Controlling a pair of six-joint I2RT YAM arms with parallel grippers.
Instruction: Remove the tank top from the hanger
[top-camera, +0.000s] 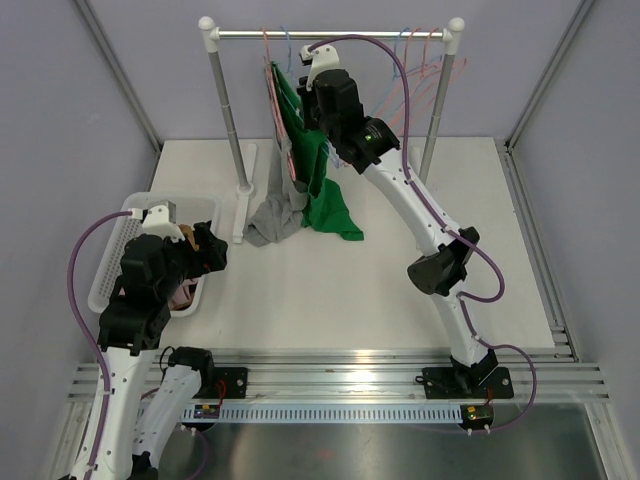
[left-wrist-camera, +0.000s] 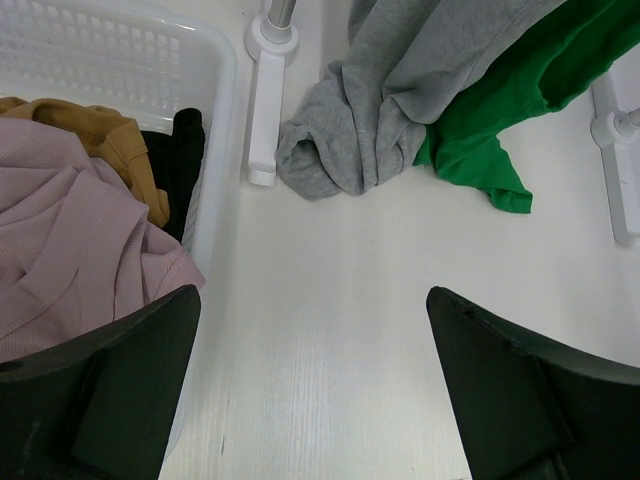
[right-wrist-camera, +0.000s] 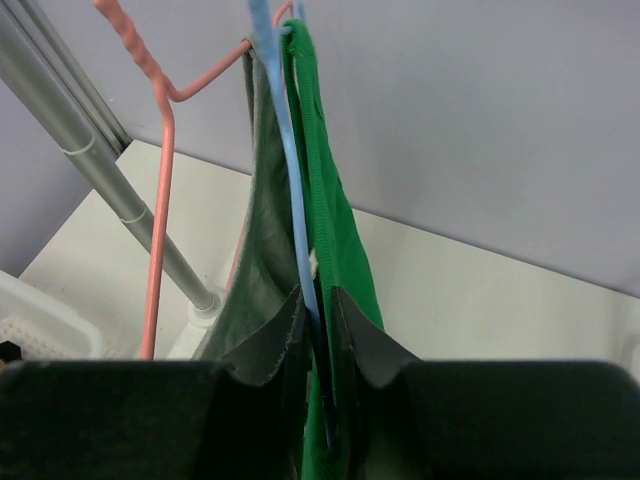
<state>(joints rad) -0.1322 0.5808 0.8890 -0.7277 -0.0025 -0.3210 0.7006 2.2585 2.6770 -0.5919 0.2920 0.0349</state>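
Note:
A green tank top (top-camera: 335, 212) hangs on a blue hanger (right-wrist-camera: 290, 150) from the rail (top-camera: 330, 34), its hem trailing on the table. In the right wrist view the green fabric (right-wrist-camera: 332, 215) lies against the hanger's right side. My right gripper (top-camera: 303, 92) is up at the hanger; its jaws (right-wrist-camera: 318, 297) are shut on the blue hanger wire, with the green strap pinched alongside. My left gripper (top-camera: 210, 250) is open and empty, high over the table beside the basket; bare table shows between its fingers (left-wrist-camera: 312, 330).
A grey garment (top-camera: 274, 215) hangs on a pink hanger (right-wrist-camera: 155, 200) just left of the green one. Several empty hangers hang at the rail's right end (top-camera: 420, 50). A white basket (top-camera: 113, 250) with pink, tan and black clothes (left-wrist-camera: 70, 230) stands at the left. The rack's feet (left-wrist-camera: 262, 120) rest on the table.

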